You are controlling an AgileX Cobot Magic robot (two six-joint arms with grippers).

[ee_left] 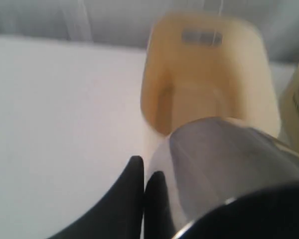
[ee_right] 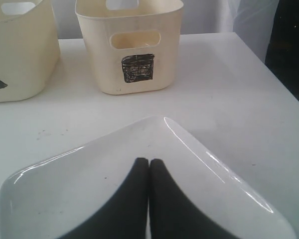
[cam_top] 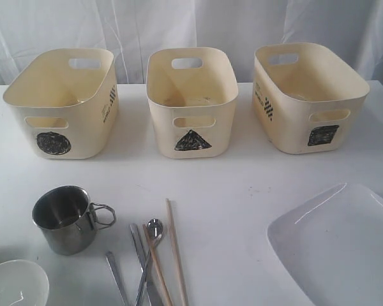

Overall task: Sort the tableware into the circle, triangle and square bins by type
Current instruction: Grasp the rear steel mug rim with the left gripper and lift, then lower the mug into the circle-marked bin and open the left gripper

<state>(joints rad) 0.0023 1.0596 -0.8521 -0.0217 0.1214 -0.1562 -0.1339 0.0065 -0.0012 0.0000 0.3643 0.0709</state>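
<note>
The left fingers [ee_left: 142, 184] are closed on the wall of a blurred steel mug [ee_left: 224, 169]. The right fingers [ee_right: 149, 174] are closed and empty, hovering over the white plate [ee_right: 89, 174]. On the desk [cam_top: 242, 191] sit another mug, spoon [cam_top: 154, 228], chopsticks [cam_top: 176, 248] and a white bowl [cam_top: 16, 284]; behind stand the circle bin [cam_top: 62, 105], triangle bin [cam_top: 191, 102] and square bin [cam_top: 306, 95]. To lift a mug well, open the left fingers wide, straddle its rim or handle, close firmly, then rise straight; steel is slippery.
</note>
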